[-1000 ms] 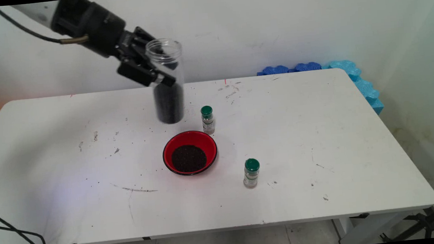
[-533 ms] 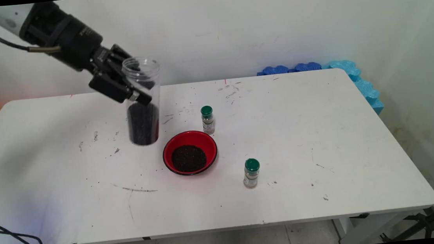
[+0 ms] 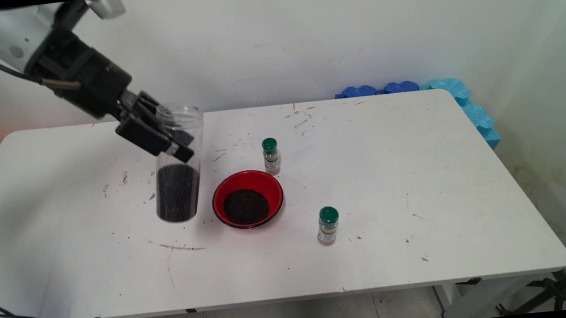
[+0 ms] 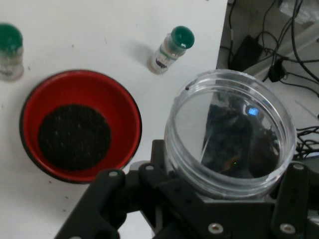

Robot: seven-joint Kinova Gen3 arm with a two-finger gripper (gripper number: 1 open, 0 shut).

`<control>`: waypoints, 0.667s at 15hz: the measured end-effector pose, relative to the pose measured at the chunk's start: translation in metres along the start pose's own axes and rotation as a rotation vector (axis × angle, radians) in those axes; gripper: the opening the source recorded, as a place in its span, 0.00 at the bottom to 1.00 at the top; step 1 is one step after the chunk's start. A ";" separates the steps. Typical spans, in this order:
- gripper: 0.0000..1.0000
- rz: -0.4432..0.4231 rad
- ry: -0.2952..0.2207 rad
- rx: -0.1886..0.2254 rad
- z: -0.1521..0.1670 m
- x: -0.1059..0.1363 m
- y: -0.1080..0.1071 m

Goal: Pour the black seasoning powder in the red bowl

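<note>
My gripper [image 3: 168, 138] is shut on a tall clear plastic jar [image 3: 178, 183], gripping it near its open mouth. The jar stays upright, its lower half filled with black grains, and its base hangs just above the table, left of the red bowl [image 3: 247, 198]. In the hand view the jar [image 4: 229, 134] fills the lower right, with the gripper [image 4: 209, 214] clamped around it. The red bowl [image 4: 79, 124] holds a round heap of the same black grains.
Two small green-capped bottles stand on the white table [image 3: 418, 178]: one [image 3: 271, 156] just behind the bowl, one [image 3: 328, 225] to its front right. Blue foam pieces [image 3: 462, 102] lie at the table's far right corner. Cables hang at the lower left.
The gripper has carried the jar left and down, from above the table behind the bowl to a low spot just left of the bowl. The bowl and bottles stayed put.
</note>
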 end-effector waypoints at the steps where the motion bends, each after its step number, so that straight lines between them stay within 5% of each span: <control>1: 0.00 -0.050 -0.008 -0.001 0.007 -0.003 -0.001; 10: 0.00 -0.375 -0.029 -0.018 0.059 -0.010 -0.011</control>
